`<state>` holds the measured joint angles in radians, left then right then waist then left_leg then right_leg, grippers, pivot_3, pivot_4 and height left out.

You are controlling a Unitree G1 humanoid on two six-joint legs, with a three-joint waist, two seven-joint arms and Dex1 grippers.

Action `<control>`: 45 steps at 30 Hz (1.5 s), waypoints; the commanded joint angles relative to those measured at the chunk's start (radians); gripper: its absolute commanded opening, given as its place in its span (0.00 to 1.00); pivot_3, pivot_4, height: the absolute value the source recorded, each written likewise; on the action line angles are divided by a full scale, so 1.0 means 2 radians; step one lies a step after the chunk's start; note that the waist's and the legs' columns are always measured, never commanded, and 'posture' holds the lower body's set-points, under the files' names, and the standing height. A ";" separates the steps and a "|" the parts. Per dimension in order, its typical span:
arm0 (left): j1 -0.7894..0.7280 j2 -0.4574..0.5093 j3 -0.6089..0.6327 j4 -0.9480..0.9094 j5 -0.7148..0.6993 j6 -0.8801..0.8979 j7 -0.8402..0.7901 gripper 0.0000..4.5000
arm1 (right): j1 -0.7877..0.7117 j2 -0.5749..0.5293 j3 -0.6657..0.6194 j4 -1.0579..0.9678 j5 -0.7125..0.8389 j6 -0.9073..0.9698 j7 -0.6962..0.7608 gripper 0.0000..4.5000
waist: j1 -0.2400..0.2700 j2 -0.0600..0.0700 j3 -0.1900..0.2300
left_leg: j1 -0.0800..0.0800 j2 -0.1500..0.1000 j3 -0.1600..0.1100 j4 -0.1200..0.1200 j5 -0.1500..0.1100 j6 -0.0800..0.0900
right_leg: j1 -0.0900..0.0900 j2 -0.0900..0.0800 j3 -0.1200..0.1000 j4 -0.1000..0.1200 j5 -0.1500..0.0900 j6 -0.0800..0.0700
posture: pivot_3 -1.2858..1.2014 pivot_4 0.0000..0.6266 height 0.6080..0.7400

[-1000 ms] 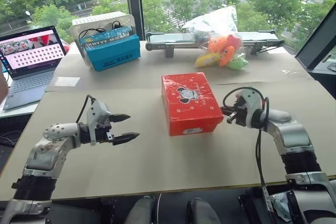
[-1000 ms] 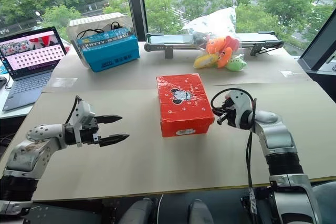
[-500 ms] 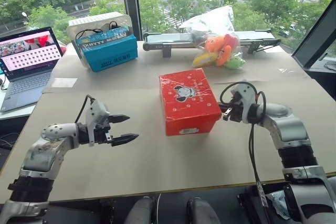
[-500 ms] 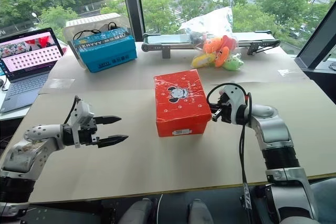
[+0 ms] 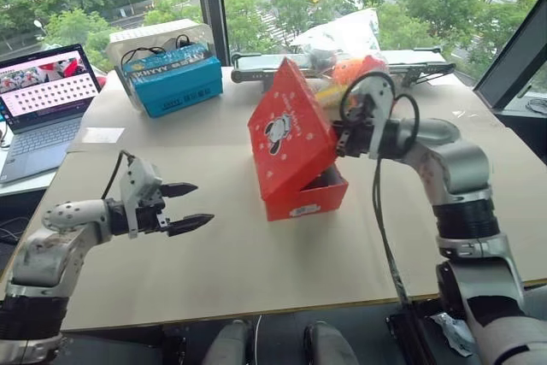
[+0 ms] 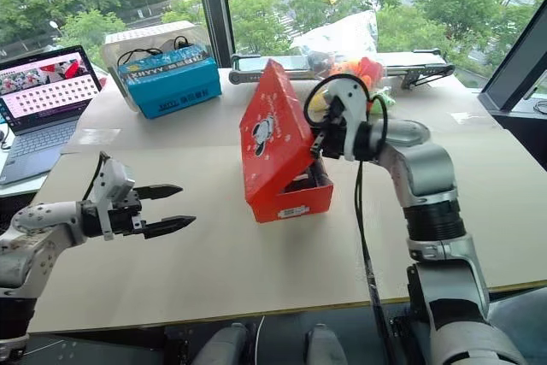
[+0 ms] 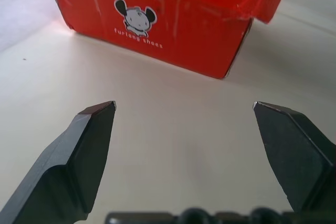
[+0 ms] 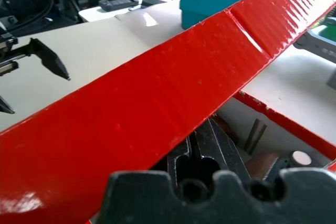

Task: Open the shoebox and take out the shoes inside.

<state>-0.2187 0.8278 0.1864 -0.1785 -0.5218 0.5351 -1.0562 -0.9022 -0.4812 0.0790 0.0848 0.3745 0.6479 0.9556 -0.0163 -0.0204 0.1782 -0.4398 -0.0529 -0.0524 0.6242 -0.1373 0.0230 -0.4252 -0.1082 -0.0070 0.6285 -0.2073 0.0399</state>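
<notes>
At the far left edge a laptop (image 5: 47, 96) stands open with a pink grid on its screen. Next along the back of the table (image 5: 256, 271) sits a blue box (image 5: 175, 81) with white lettering too small to read, a black cable lying on top of it and a white crate just behind. The left gripper (image 5: 190, 206) hovers above the bare tabletop well left of the shoebox, its two black fingers spread apart and holding nothing.

Near the table's middle the shoebox (image 5: 299, 156) has its lid (image 5: 286, 130) tilted steeply up, the cartoon mouse facing left; the side wall carries another mouse and the words "furlong shoes" (image 7: 137, 43), and a small white label (image 5: 309, 209) marks the near end. Inside, something dark shows (image 6: 306, 182), too hidden to make out. The right gripper (image 5: 344, 136) sits under the lid's raised edge, fingers closed together, propping it. Behind it lie orange and yellow plush toys (image 5: 355, 70) in clear plastic
</notes>
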 commanded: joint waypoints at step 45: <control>-0.023 0.059 0.077 -0.058 -0.057 0.055 0.021 1.00 | 0.014 0.016 -0.052 0.152 -0.003 -0.047 -0.003 0.01 | -0.008 0.000 0.000 | 0.000 0.000 0.000 -0.001 0.001 0.001 | 0.000 0.002 0.001 0.001 0.001 -0.001 | 0.52 0.24 1.00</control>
<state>-0.2554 0.9234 0.3194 -0.2760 -0.6273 0.6527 -1.0133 -0.8623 -0.4207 -0.0247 0.3737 0.4038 0.5937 0.9573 -0.0333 -0.0196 0.1791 -0.4392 -0.0521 -0.0515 0.6231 -0.1354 0.0258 -0.4256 -0.1051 -0.0053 0.6294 -0.2066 0.0376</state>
